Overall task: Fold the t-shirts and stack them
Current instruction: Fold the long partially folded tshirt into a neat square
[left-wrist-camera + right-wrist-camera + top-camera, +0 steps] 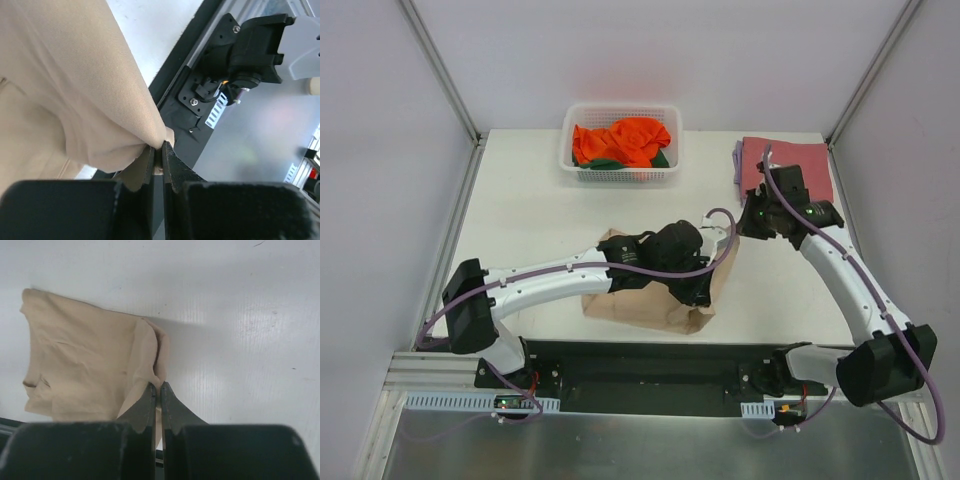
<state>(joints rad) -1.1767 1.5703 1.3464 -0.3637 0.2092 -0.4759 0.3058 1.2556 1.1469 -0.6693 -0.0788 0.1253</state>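
Note:
The beige t-shirt point(630, 300) lies bunched on the white table's near middle. My left gripper point(699, 294) is shut on its near right edge; the left wrist view shows the cloth point(75, 75) pinched between the closed jaws point(159, 150) and hanging lifted. My right gripper point(736, 226) is shut on the shirt's far right corner, a fold of cloth point(85, 370) caught at the fingertips point(158, 387). Orange point(625, 140) and dark green point(605, 163) t-shirts fill the basket. A folded dusty-pink shirt point(800, 160) lies on a lavender one point(738, 160) at the back right.
The white lattice basket point(570, 150) stands at the back centre of the table. A black mounting strip point(650, 365) with both arm bases runs along the near edge; the right arm's base point(255, 45) shows in the left wrist view. Frame posts rise at the back corners.

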